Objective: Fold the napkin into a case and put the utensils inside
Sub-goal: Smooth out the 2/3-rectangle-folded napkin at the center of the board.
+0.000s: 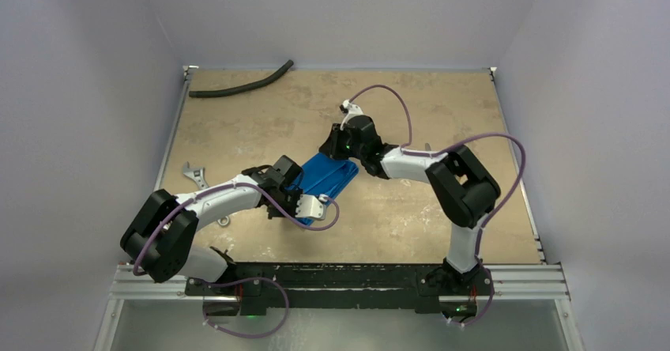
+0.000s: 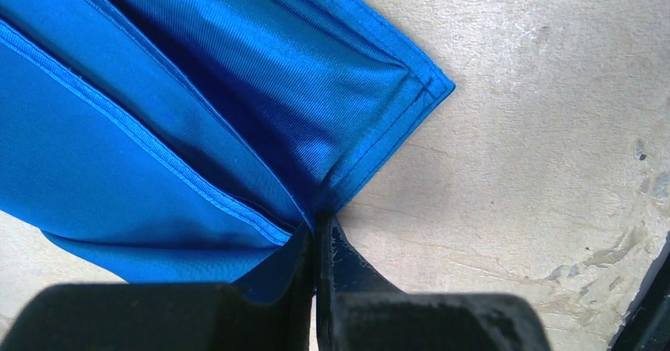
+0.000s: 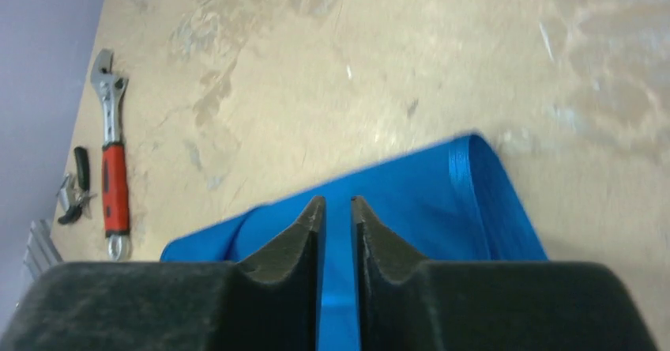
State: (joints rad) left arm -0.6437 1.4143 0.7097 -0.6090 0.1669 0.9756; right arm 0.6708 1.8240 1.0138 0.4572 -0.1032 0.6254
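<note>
- Left gripper: jaws closed tight, pinching the napkin's hemmed edge just beside a corner. The cloth fans away from the tips in layered folds.
- Right gripper: jaws a narrow slit apart, nothing visibly pinched. Blue cloth lies directly beneath and ahead of the tips.
- In the top view the napkin sits mid-table between both grippers. Its long axis runs diagonally, near-left to far-right, with the left arm at the near end and the right at the far end.
- Judgement: the fold is in hand and the case is not yet formed.
- Utensils not made out. Red-handled wrench and hose lie well apart.
</note>
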